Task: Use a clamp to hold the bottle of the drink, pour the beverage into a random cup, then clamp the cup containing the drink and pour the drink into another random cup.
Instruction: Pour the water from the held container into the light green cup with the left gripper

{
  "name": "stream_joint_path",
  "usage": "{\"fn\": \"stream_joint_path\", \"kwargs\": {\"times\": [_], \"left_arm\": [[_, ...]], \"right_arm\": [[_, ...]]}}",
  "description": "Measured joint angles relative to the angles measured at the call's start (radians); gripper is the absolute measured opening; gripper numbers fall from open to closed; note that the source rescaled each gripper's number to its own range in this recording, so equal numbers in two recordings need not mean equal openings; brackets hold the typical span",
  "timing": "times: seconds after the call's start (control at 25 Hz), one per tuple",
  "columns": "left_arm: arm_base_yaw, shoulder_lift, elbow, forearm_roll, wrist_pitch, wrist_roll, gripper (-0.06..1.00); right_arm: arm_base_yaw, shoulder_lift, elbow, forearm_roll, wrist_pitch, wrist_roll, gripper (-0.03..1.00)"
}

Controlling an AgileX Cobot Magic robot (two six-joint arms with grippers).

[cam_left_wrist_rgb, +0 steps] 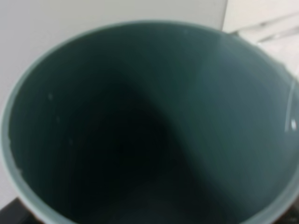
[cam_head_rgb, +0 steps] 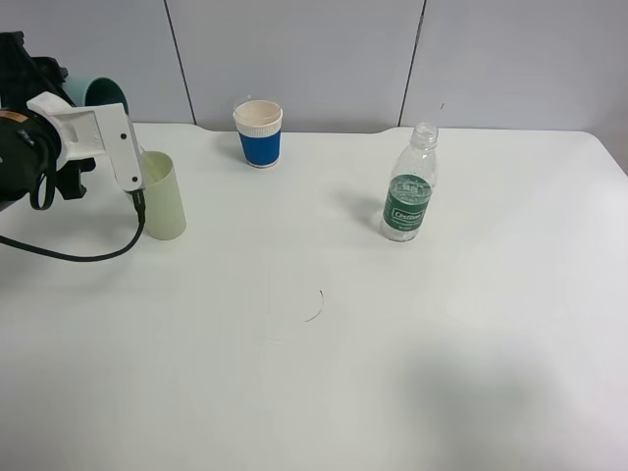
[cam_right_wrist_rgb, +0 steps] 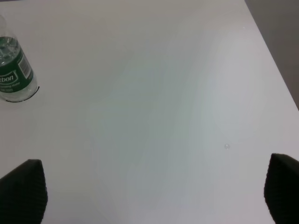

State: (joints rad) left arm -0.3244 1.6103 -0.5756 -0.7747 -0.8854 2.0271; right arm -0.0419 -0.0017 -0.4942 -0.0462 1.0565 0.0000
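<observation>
The teal cup [cam_head_rgb: 100, 90] is clamped in the closed left pincer [cam_head_rgb: 71, 98], raised near the pale tumbler [cam_head_rgb: 165, 201], presumably for pouring; the right pincer [cam_right_wrist_rgb: 149, 196] is held wide, gripping nothing.

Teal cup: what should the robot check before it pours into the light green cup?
1. Teal cup held up off the table: ok.
2. Filled or empty: cannot tell, its inside looks dark.
3. Pale green cup standing upright: ok.
4. Teal cup's rim over the pale green cup: cannot tell.
5. Bottle upright, away from both cups: ok.
6. Right fingers open, apart from the bottle: ok.
</observation>
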Motion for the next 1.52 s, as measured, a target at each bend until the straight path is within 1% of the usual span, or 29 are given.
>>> {"fn": "stream_joint_path", "kwargs": {"times": [0.16,0.52,0.84,1.12,1.24,1.4,1.52], "left_arm": [[0.000,0.000,0.000,0.045,0.000,0.003,0.01],[0.000,0.000,0.000,0.117,0.000,0.024,0.01],[0.000,0.000,0.000,0.192,-0.039,0.035,0.01],[0.000,0.000,0.000,0.215,-0.053,0.089,0.01],[0.000,0.000,0.000,0.217,-0.060,0.130,0.01],[0.000,0.000,0.000,0.217,-0.100,0.194,0.01],[0.000,-0.001,0.000,0.217,-0.130,0.207,0.01]], "right_arm": [[0.000,0.000,0.000,0.000,0.000,0.000,0.98],[0.000,0.000,0.000,0.000,0.000,0.000,0.98],[0.000,0.000,0.000,0.000,0.000,0.000,0.98],[0.000,0.000,0.000,0.000,0.000,0.000,0.98],[0.000,0.000,0.000,0.000,0.000,0.000,0.98],[0.000,0.000,0.000,0.000,0.000,0.000,0.98],[0.000,0.000,0.000,0.000,0.000,0.000,0.98]]}}
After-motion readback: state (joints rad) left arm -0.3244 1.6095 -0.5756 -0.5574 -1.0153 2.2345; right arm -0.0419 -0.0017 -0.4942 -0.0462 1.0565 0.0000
